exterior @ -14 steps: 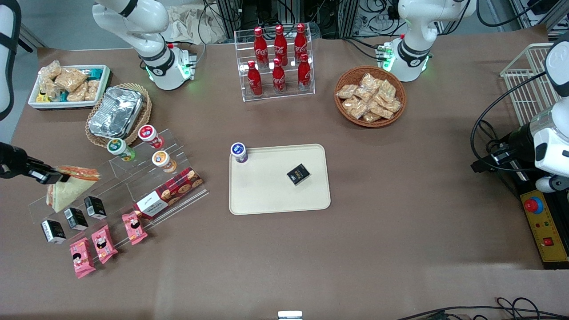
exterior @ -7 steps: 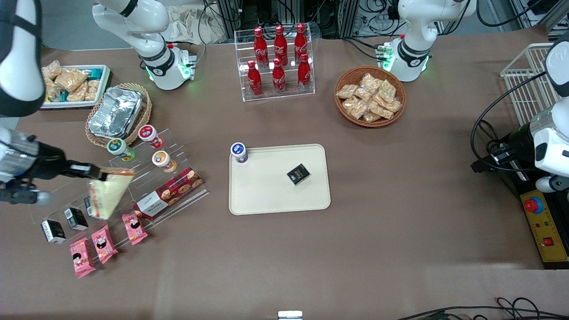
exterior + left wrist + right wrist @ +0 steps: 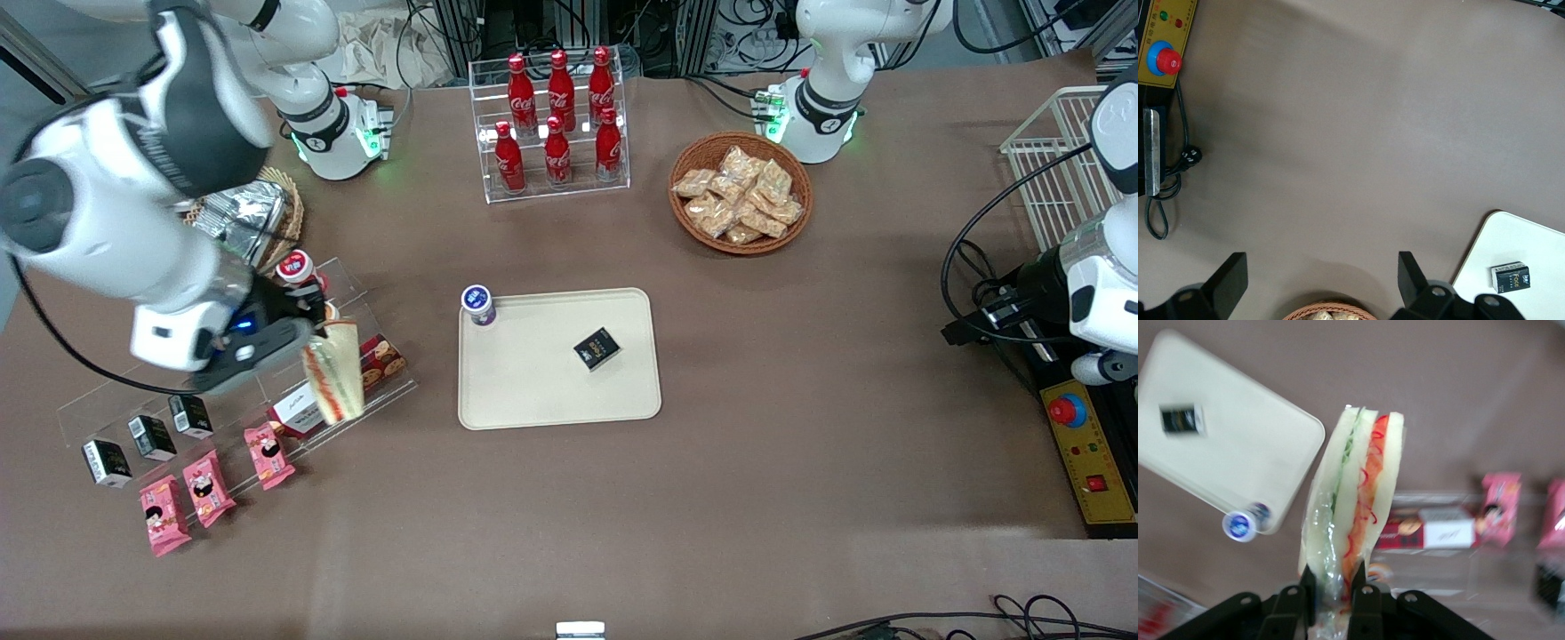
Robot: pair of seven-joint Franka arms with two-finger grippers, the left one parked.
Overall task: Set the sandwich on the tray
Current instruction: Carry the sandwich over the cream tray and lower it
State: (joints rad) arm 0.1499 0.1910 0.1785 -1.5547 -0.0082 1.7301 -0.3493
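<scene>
My gripper (image 3: 313,331) is shut on the sandwich (image 3: 334,380), a clear-wrapped wedge of pale bread with orange-red and green filling stripes. It hangs from the fingers above the clear acrylic stand (image 3: 240,373), toward the working arm's end of the table. In the right wrist view the sandwich (image 3: 1355,500) sticks out from between the two black fingers (image 3: 1366,593), with my gripper (image 3: 1337,581) pinching its wrapped end. The cream-beige tray (image 3: 533,391) lies flat mid-table, apart from the sandwich; it also shows in the right wrist view (image 3: 1238,473). The tray holds a small black box (image 3: 597,348) and a blue-capped cup (image 3: 478,305) at one corner.
The stand carries a cookie box (image 3: 373,360), small black boxes (image 3: 151,436) and capped cups (image 3: 296,267). Pink snack packets (image 3: 203,487) lie on its front edge. A foil container (image 3: 244,218), a cola bottle rack (image 3: 556,120) and a basket of cracker bags (image 3: 740,191) stand farther from the camera.
My gripper has carried the sandwich up off the stand and sideways toward the tray. The sandwich now hangs tip-down over the cookie box. The arm now covers the white bin.
</scene>
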